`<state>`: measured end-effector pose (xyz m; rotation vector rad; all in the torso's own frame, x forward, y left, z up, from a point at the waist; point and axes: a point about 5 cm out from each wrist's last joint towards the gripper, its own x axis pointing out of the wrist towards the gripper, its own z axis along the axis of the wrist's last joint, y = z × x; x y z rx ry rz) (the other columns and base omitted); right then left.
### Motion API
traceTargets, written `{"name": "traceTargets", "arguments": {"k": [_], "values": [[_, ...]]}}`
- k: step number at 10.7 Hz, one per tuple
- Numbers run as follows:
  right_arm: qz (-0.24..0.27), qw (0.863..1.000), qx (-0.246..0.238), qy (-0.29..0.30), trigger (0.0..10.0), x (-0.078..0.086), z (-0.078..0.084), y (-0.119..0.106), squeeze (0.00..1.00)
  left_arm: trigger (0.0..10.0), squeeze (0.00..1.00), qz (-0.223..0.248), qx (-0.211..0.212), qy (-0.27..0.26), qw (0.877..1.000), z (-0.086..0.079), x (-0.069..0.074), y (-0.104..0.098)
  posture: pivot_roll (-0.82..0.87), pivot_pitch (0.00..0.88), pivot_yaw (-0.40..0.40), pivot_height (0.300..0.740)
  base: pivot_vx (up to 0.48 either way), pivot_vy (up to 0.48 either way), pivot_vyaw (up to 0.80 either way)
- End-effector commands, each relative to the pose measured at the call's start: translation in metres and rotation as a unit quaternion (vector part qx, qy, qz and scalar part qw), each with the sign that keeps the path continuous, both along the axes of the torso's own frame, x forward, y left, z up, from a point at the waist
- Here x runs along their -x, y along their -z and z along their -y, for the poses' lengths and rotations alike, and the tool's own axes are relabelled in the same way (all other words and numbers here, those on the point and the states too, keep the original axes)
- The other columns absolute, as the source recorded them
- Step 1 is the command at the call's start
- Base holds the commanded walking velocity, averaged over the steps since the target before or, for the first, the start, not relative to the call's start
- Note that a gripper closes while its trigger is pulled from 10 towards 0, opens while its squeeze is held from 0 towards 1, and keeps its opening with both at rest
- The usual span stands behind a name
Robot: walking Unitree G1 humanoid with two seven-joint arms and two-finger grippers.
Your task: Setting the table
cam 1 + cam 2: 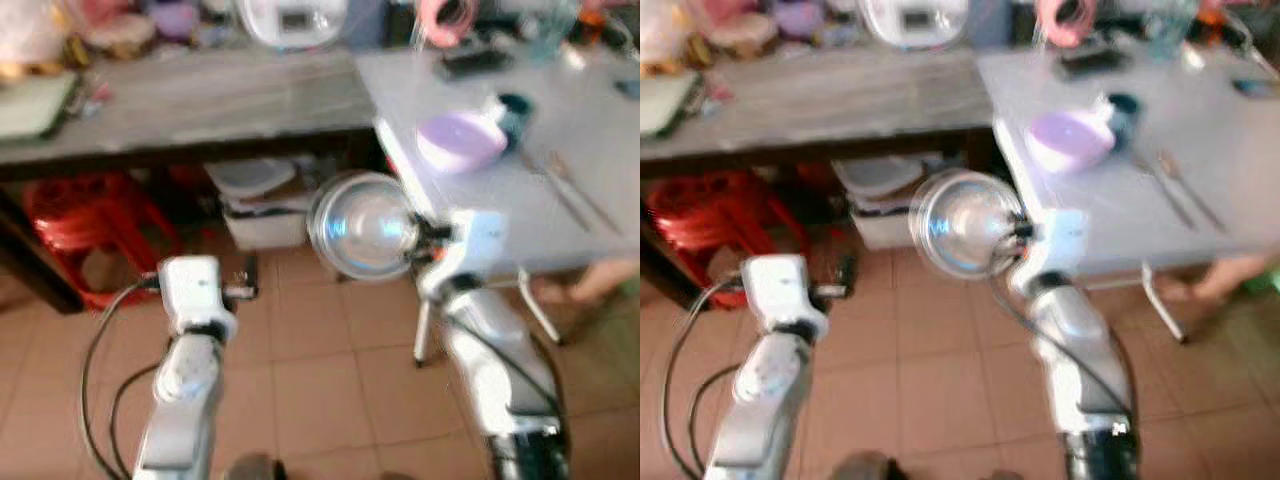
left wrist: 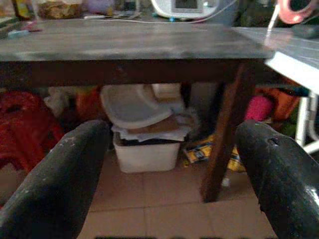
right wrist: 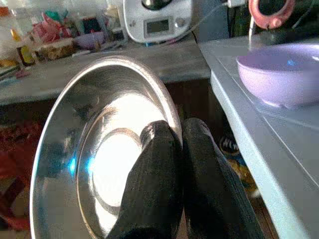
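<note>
One steel bowl in right claw; writing unreadable.

head views blurred | steel bowl cut off by frame edge

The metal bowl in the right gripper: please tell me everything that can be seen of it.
The metal bowl is round, shallow and shiny, like polished steel, with a flat bottom and a thin rim. It looks empty, with bright light reflected on its inside. The right gripper pinches its rim, one finger inside and one behind. The bowl is tilted, almost on edge, its inside facing the camera. It is in the air over the tiled floor, just before the edge of the white table, not touching it.
</note>
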<state>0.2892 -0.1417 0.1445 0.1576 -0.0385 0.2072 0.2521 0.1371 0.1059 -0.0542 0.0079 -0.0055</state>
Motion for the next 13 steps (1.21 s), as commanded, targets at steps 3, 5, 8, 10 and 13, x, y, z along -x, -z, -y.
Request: {"name": "traceTargets", "arguments": {"k": [3, 5, 8, 10, 13], "values": [[0.024, 0.999, -0.003, -0.02, 10.0, -0.003, -0.0128, -0.0109, 0.0, 10.0, 0.0, 0.005, -0.012, -0.011, 1.0, -0.0067, -0.002, -0.0016, 0.02, 0.056, 0.023, 0.74, 0.48, 0.0, 0.0], [0.036, 0.999, 0.011, -0.032, 10.0, -0.0017, -0.0152, -0.0132, 0.0, 10.0, 0.0, 0.006, -0.012, -0.015, 1.0, -0.0075, -0.0031, -0.0022, 0.02, 0.056, 0.026, 0.74, 0.476, 0.0, 0.4], [0.036, 0.999, 0.006, -0.028, 10.0, -0.0023, -0.0161, -0.014, 0.0, 10.0, 0.0, 0.007, -0.014, -0.018, 1.0, -0.0083, -0.0037, -0.0028, 0.02, 0.06, 0.028, 0.74, 0.467, 0.0, 0.46], [0.041, 0.999, 0.005, -0.021, 10.0, -0.0056, -0.0144, -0.0172, 0.0, 10.0, 0.0, 0.009, -0.015, -0.018, 1.0, -0.0081, -0.0038, -0.0037, 0.02, 0.069, 0.028, 0.74, 0.461, 0.0, 0.0], [0.044, 0.999, 0.006, -0.018, 10.0, -0.0061, -0.0143, -0.018, 0.0, 10.0, 0.0, 0.007, -0.014, -0.018, 1.0, -0.0073, -0.0018, -0.0029, 0.02, 0.079, 0.029, 0.74, 0.446, 0.0, 0.0]]}}
